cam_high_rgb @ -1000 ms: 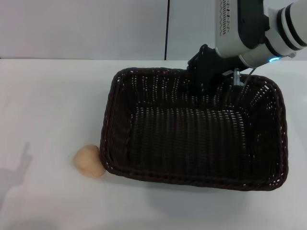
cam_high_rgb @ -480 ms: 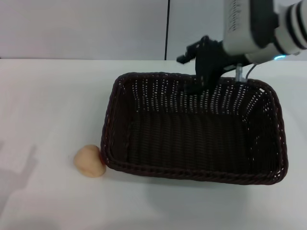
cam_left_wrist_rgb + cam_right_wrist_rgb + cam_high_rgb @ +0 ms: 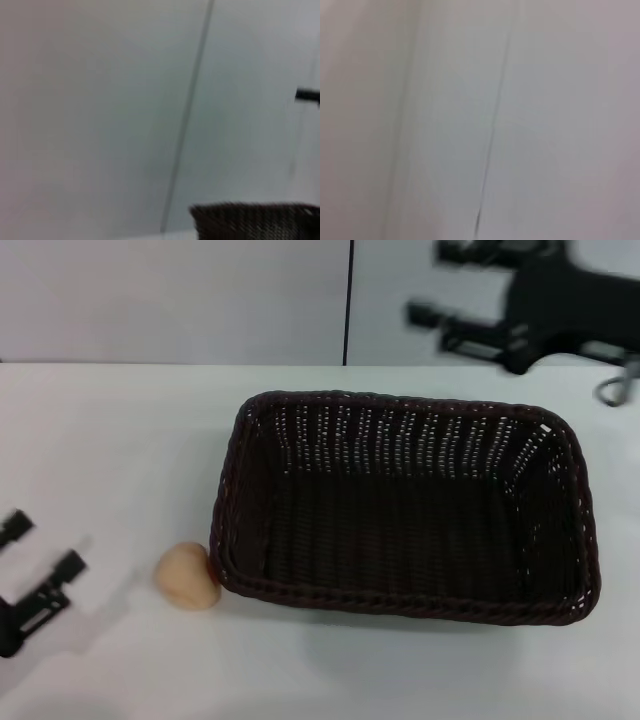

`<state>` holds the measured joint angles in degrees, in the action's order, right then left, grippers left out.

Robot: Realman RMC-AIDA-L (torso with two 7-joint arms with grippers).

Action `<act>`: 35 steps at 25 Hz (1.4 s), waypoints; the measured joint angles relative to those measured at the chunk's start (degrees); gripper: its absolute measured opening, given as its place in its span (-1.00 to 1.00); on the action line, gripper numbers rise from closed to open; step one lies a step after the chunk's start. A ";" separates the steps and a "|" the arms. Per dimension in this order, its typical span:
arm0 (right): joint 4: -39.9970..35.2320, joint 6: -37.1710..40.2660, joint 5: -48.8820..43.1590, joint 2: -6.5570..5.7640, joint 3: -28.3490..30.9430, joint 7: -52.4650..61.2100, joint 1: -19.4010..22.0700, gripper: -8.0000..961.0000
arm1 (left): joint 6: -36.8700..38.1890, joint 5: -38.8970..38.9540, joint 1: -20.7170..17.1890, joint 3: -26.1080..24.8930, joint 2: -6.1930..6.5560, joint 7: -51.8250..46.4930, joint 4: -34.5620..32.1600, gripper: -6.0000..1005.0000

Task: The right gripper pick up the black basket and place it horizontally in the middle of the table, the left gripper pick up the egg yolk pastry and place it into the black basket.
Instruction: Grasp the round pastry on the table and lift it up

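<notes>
A pale grey wall (image 3: 170,300) stands along the far side of the scene. A thin dark vertical seam (image 3: 349,300) splits it into two panels, a little right of centre. That same wall fills the wrist views, with the seam (image 3: 187,120) as a slanted line.

Even bright light; right gripper (image 3: 440,285) motion-blurred; both wrist views soft, smeared; shadows faint.

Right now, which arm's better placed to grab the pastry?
Left. The left gripper, open, is low above the table near the egg yolk pastry. The right gripper, also open, is raised behind the black basket.
</notes>
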<state>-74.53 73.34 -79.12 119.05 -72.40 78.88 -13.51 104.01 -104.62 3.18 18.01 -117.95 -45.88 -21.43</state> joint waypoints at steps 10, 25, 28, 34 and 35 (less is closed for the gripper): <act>29.21 17.81 33.57 -0.13 4.86 -22.18 8.75 0.33 | -9.54 -6.77 3.48 3.30 -0.45 1.86 1.37 0.61; 42.99 22.57 33.91 -0.40 11.33 -24.03 6.49 0.33 | -16.81 -6.94 8.17 7.08 -0.46 6.53 8.97 0.61; 44.24 22.53 33.90 -0.51 11.35 -24.14 5.94 0.33 | -17.12 -6.94 8.32 7.31 -0.46 6.55 9.34 0.61; 48.15 22.36 34.22 -0.21 12.84 -27.00 5.75 0.33 | -18.04 -6.56 8.46 6.36 -0.50 6.63 10.91 0.58; 49.00 22.39 34.32 -0.13 13.43 -28.01 5.70 0.33 | -17.93 -6.53 8.45 6.00 -0.49 6.63 10.95 0.56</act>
<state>-25.53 95.73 -44.79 118.92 -58.97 50.88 -7.81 86.08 -111.15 11.63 24.01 -118.44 -39.24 -10.48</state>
